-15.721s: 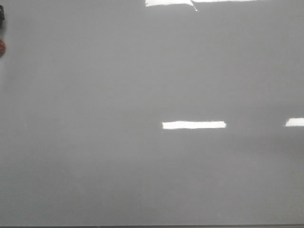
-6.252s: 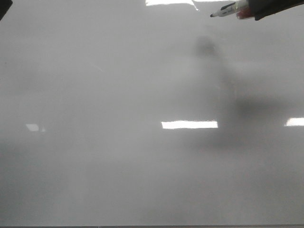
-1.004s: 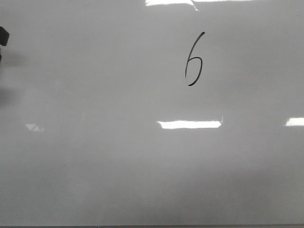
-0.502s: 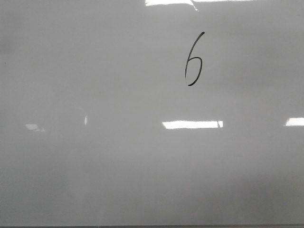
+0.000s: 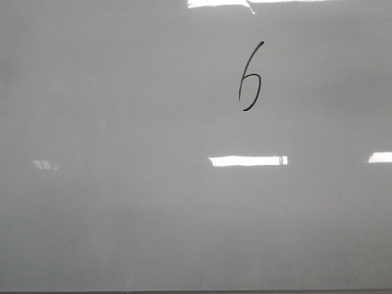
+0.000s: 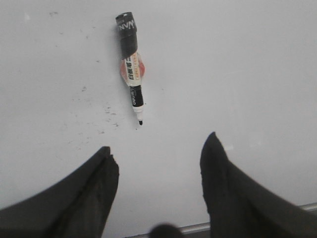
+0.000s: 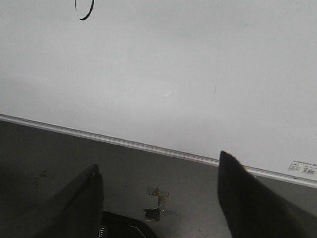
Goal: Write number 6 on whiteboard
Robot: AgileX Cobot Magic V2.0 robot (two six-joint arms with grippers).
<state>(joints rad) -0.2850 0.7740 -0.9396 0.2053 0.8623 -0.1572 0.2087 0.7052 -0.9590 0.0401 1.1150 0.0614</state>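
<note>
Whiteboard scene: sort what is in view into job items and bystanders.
Job items:
- whiteboard
- number 6, already drawn
- marker, uncapped, lying on the board

Bystanders:
- label sticker on the board's corner
- tape scraps

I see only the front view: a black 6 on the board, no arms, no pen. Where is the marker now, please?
Observer: The marker lies on the whiteboard, ahead of the left gripper, not held.
Operator: Is that gripper open?
Observer: Yes, its fingers stand wide apart, empty.
Operator: And the right one?
Observer: The right gripper is open too, over the whiteboard's metal edge; the number 6 shows only partly there.
</note>
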